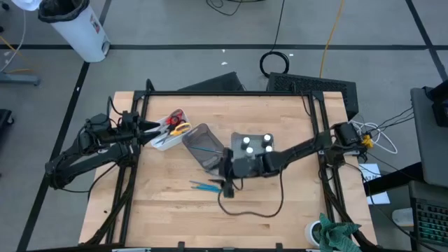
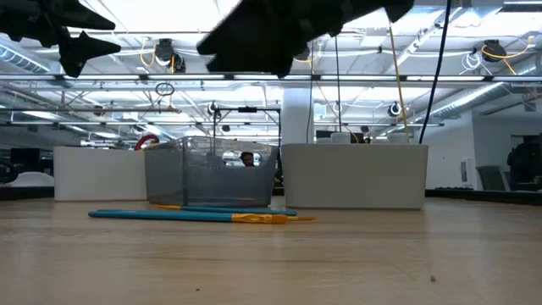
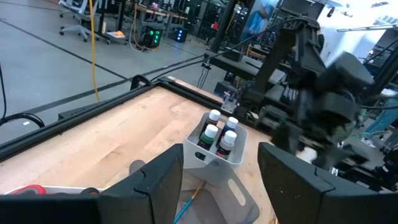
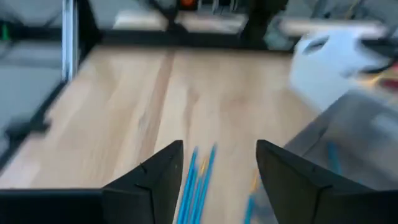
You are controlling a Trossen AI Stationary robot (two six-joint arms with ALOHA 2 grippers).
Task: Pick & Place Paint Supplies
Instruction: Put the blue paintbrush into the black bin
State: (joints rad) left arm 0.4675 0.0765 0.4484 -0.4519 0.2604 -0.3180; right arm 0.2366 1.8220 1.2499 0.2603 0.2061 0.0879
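Where the wooden table (image 1: 175, 210) ends, grey floor with cables and a white bin (image 1: 77, 28) surrounds it; the low view shows a hall with ceiling lights. 4 bottles (image 1: 257, 143) stand in a white box (image 3: 214, 165) mid-table. Scissors (image 1: 175, 123) lie in a white tray (image 1: 165, 141) beside a clear bin (image 1: 203, 145) holding 1 brush. More brushes (image 1: 208, 185) lie on the wood. The right gripper (image 4: 214, 180) hangs above them, fingers spread, empty. The left gripper (image 3: 221, 180) waits by the tray, spread, empty.
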